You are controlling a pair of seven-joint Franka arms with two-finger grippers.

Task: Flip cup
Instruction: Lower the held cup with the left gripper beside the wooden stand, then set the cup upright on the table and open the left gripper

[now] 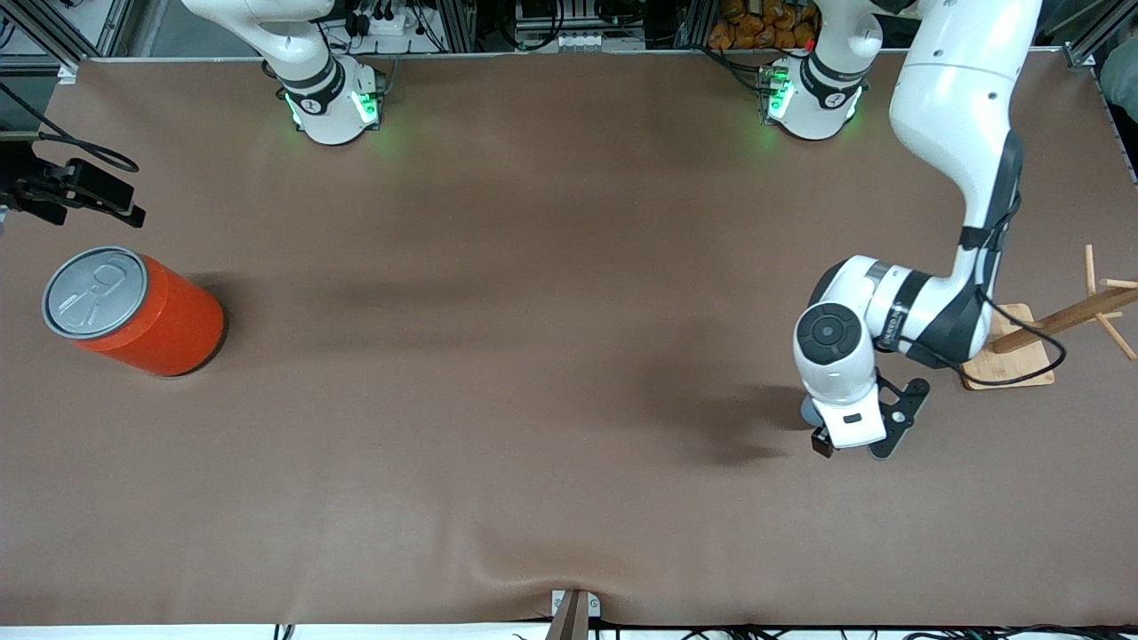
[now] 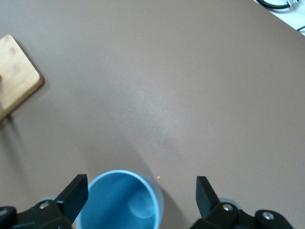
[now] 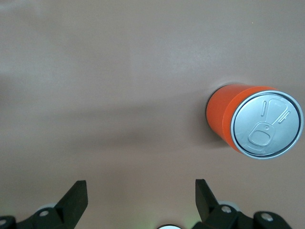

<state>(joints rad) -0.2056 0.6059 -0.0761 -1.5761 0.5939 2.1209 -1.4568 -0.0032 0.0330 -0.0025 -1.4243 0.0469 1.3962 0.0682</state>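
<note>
Our left gripper hangs low with fingers apart above the blue cup, which stands mouth up near the wooden rack. Our right gripper, also spread, waits high beside the orange can.

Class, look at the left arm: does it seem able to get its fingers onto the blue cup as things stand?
Probably yes. The left gripper hangs right over the blue cup, fingers spread wider than its rim, and nothing lies between them. The cup stands mouth-up on bare table, with the wooden stand off to one side.
</note>
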